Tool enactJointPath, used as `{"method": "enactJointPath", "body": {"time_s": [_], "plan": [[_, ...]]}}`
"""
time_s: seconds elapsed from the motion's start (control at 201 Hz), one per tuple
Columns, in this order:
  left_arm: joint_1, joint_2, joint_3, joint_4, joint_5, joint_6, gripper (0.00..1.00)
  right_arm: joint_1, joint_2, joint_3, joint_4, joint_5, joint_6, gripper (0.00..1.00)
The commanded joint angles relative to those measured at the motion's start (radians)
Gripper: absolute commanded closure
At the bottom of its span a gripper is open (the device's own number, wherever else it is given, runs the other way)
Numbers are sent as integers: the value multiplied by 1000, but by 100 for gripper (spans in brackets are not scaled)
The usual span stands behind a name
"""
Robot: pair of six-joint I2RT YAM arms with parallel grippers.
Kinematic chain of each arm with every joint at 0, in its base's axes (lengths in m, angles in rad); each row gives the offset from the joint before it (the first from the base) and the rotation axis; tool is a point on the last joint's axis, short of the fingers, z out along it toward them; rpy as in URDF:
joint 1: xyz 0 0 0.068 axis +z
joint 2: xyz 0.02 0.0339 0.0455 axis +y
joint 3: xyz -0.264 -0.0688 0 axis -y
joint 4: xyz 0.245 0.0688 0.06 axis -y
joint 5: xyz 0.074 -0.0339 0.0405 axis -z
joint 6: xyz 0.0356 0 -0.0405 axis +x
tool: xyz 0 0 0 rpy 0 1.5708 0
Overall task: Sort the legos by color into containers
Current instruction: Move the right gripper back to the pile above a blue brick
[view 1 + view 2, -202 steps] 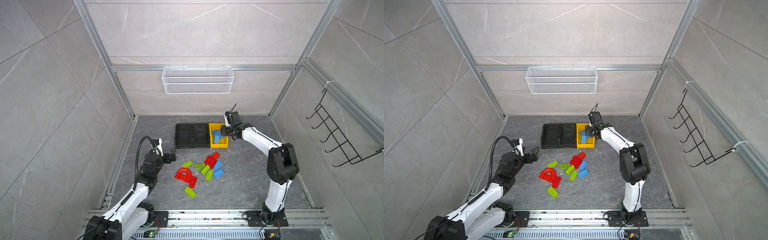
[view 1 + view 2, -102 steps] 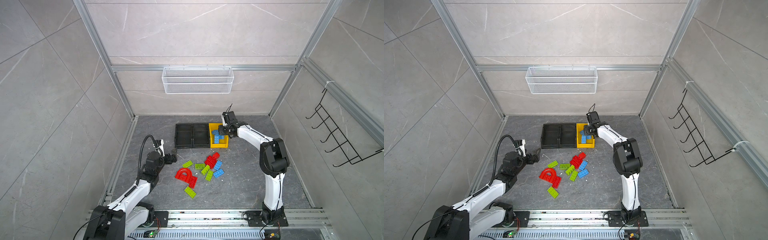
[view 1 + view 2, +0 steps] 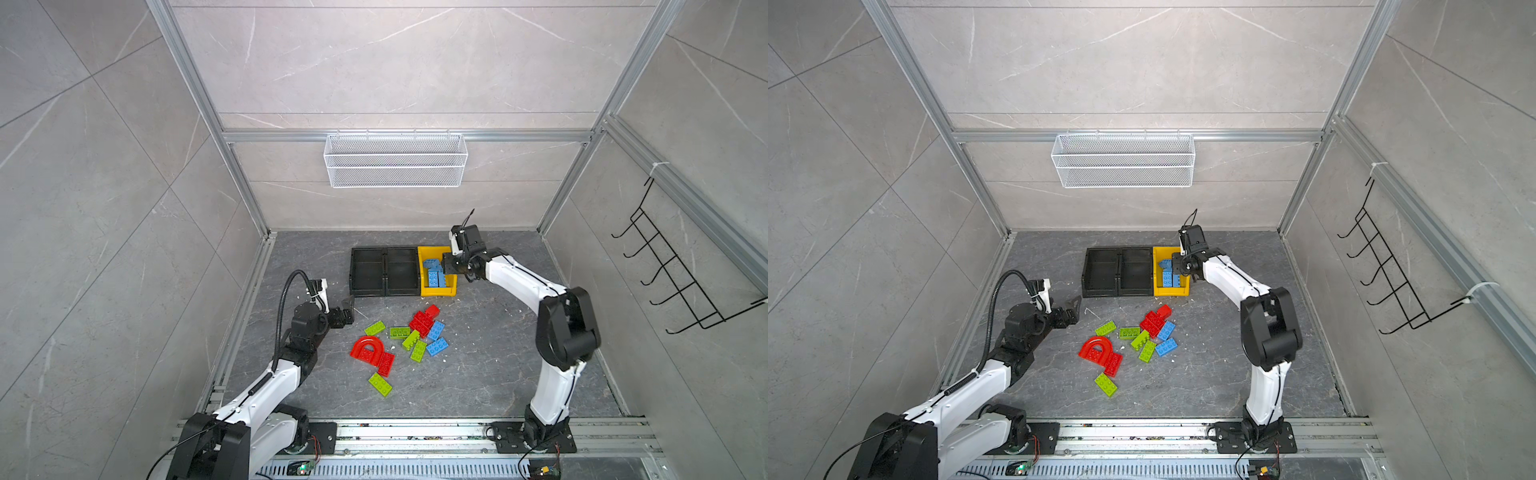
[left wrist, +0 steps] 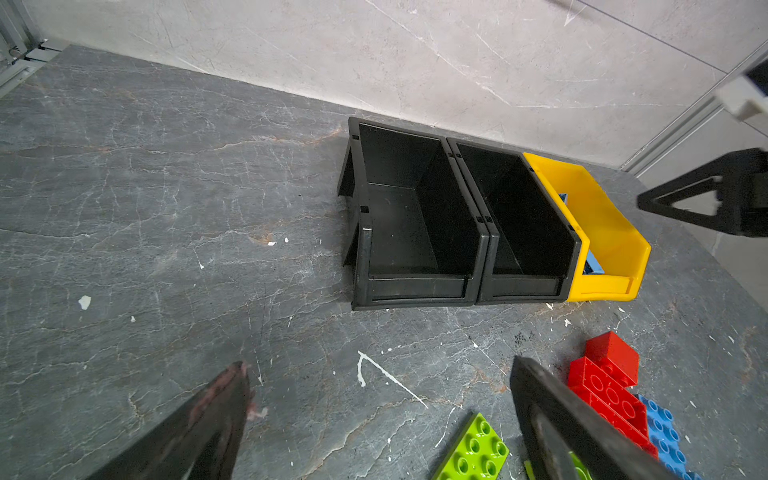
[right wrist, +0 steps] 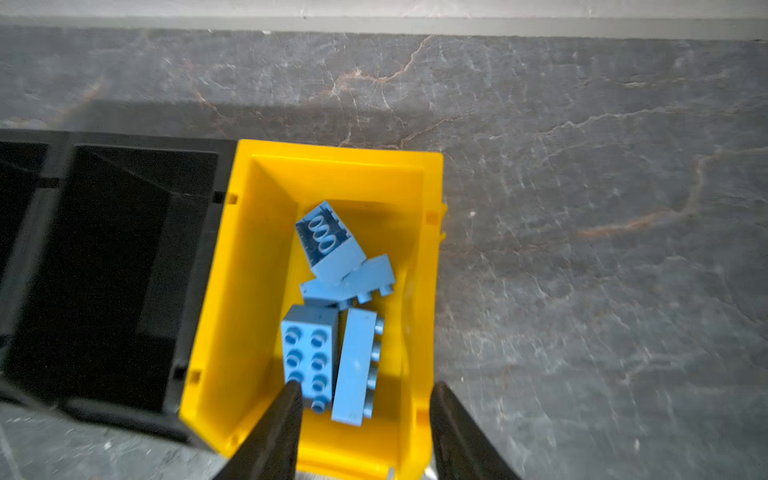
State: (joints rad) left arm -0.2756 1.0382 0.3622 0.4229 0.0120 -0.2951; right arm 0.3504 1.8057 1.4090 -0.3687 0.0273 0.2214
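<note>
Floor: dark grey stone-look slab (image 3: 490,365), matt, with pale and rust veins and white flecks; it carries the glossy yellow open-top plastic bin (image 3: 438,292), the landmark used below.
Walls: light grey marbled tile panels (image 3: 395,62), smooth, framed by ribbed aluminium profiles (image 3: 407,136).
Back wall: white wire mesh basket (image 3: 395,166), rectangular, mounted above and behind the yellow bin.
Left gripper (image 3: 348,308): black tapered fingers spread fully wide, nothing held; hovers left of the yellow bin, in front of the black bins' front corner.
Black bins: two black rectangular plastic bins (image 3: 353,272), open-top with lowered front lips, side by side; the right one touches the yellow bin's left wall.
Loose legos: on the slab in front of the yellow bin are lime green studded bricks (image 3: 380,384), a red arch piece (image 3: 368,347), red bricks (image 3: 422,322) and blue bricks (image 3: 436,347).
Sorted legos: four light blue studded bricks (image 5: 309,353) inside the yellow bin, one tilted with its hollow underside showing.
Right gripper (image 5: 365,386): black fingers partly apart, nothing between them; above the yellow bin's front lip.
Right wall: black wire hook rack (image 3: 673,274), well right of the yellow bin.
</note>
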Motion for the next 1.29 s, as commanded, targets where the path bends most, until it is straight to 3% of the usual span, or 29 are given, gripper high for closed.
{"method": "enactJointPath", "body": {"time_s": [0.0, 0.169, 0.344, 0.817, 1.29], "plan": [[-4, -18, 26, 42, 24, 7, 0, 16, -154, -164, 33, -87, 73, 46], [-5, -30, 20, 42, 29, 2, 0, 93, -309, -429, 51, -112, 155, 45], [-5, -43, 19, 39, 28, -2, 0, 201, -358, -515, -5, -65, 172, 44], [-5, -32, 20, 37, 19, 7, 0, 372, -272, -456, -197, -52, 40, 36], [-5, -50, 20, 25, 10, 10, 0, 428, -158, -363, -316, 33, -7, 29]]}}
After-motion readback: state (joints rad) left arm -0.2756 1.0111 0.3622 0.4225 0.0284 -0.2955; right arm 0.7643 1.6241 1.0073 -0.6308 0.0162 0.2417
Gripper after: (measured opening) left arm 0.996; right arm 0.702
